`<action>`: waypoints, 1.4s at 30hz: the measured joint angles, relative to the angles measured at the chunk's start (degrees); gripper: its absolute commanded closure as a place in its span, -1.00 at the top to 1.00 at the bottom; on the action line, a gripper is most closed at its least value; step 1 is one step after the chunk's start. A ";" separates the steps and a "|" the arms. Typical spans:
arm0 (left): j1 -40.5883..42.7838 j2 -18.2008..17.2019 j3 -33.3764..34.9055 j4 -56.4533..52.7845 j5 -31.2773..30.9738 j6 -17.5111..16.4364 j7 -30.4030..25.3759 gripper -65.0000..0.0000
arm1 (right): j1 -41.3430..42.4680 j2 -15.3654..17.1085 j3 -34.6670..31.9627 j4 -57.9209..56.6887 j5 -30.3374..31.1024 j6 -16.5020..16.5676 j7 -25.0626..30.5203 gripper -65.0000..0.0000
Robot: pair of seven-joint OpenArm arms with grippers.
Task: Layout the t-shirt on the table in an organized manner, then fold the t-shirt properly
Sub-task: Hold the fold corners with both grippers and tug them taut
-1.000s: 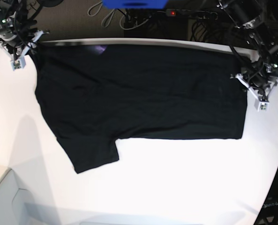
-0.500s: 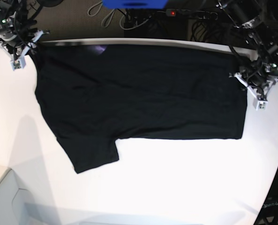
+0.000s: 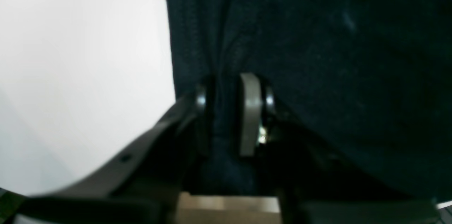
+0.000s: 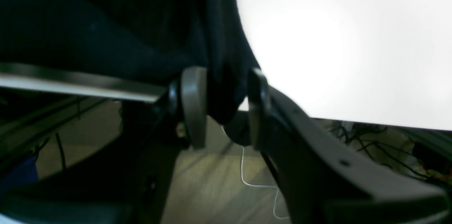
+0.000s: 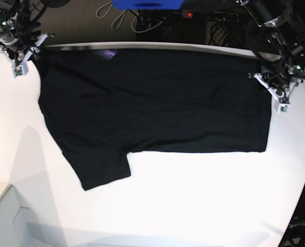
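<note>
Cloth sits between both pairs of jaws, and that is what the coming move turns on: the t-shirt (image 5: pixel 152 103) lies spread on the surface (image 5: pixel 193 206) with its long axis running across the base view, from one arm to the other, so each arm has one end of it. The left gripper (image 5: pixel 275 92), on that view's right, is at the shirt's straight side edge; the left wrist view shows a ridge of the black fabric (image 3: pixel 226 75) caught between its jaws, which are drawn in close on it. The right gripper (image 5: pixel 26 54), at the view's upper left, has the opposite corner by the surface's far edge; in the right wrist view its jaws stand somewhat apart yet clamp a bunched fold of the cloth (image 4: pixel 222 86) that hangs just past the rim. One sleeve juts toward the near side. Judging from this, the layout step is not finished, and an outward pull by both arms would tauten the shirt along its length. White surface lies bare below the shirt; beyond the far edge are cables (image 5: pixel 137 20) and a blue object (image 5: pixel 147 4).
</note>
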 measured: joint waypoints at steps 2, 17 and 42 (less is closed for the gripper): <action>-0.02 0.02 0.00 0.02 0.00 0.00 0.00 -1.00 | 0.00 0.00 0.00 0.00 -0.02 0.00 -0.02 -0.38; 0.09 0.04 -0.09 0.79 0.00 -0.17 0.24 -0.99 | 0.00 0.00 0.00 0.00 -0.02 -0.02 0.00 -0.38; 0.63 0.81 -0.07 4.87 0.31 -0.33 0.37 -0.33 | -0.02 0.00 0.00 0.00 0.00 0.00 -0.02 -0.38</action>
